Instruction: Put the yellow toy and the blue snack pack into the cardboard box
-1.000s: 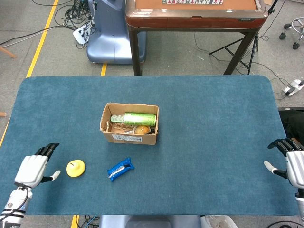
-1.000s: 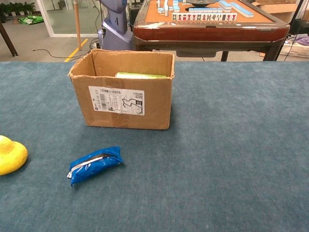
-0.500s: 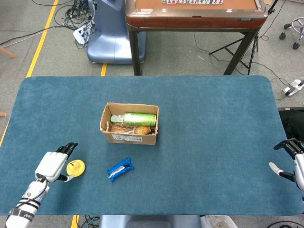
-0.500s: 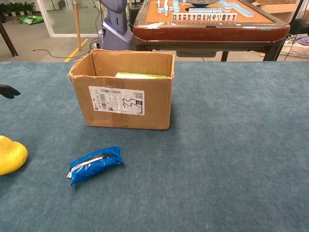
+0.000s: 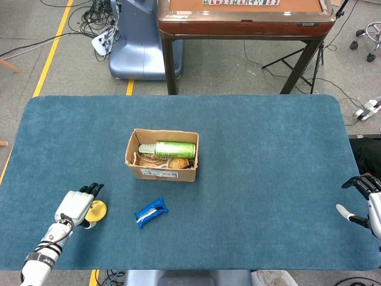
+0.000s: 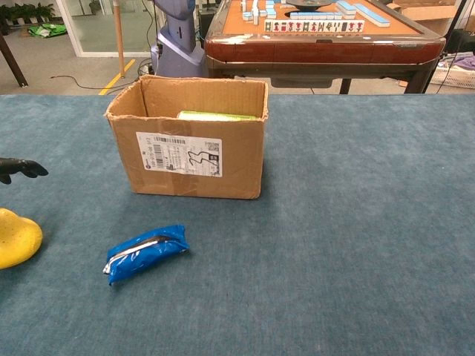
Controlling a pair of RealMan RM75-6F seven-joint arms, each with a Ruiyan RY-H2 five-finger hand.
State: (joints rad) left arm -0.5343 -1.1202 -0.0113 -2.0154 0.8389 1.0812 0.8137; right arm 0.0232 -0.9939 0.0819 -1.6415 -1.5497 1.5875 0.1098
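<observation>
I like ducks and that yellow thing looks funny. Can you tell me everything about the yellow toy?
The rounded, smooth yellow toy looks like soft plastic or rubber, a low dome with a small bump on top. It sits on the blue felt table, left of the blue snack pack. The left robot hand hovers over it, covering part; contact is unclear.

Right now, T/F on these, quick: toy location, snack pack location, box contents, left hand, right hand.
1. The yellow toy is inside the cardboard box. False: it lies on the table, left of the box.
2. The blue snack pack lies on the table in front of the box. True.
3. The box is empty. False: a green can and other items lie in it.
4. The left hand is over the yellow toy. True.
5. The right hand holds the snack pack. False: it is at the table's far right edge, holding nothing.
</observation>
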